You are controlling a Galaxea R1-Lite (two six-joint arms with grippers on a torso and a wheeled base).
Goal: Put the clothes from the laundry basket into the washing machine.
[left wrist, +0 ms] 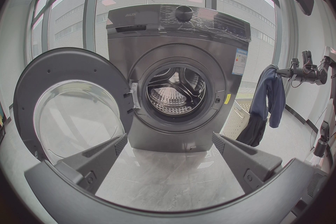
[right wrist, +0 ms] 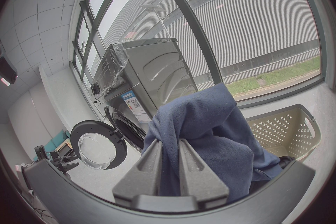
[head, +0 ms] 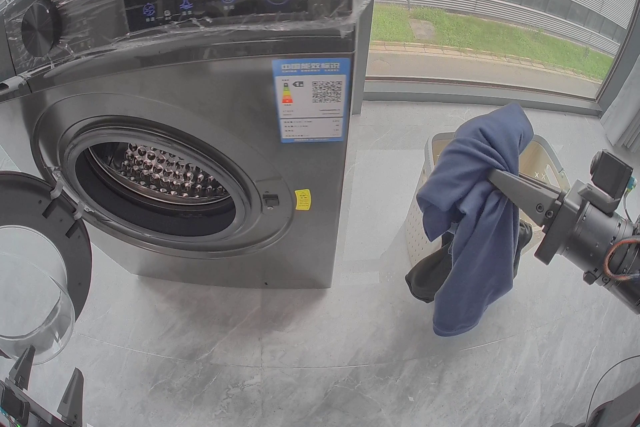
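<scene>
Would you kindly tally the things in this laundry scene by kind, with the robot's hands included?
Washing machine: 1
Laundry basket: 1
Garments: 2, the blue garment gripped by the right hand and the dark garment hanging below it at the basket
Robot hands: 2, counting the open left hand
Total: 6

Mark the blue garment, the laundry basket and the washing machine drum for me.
blue garment (head: 467, 235): head view, middle of the hanging cloth.
laundry basket (right wrist: 276, 130): right wrist view, perforated inner wall.
washing machine drum (left wrist: 173, 95): left wrist view, perforated rear wall.
</scene>
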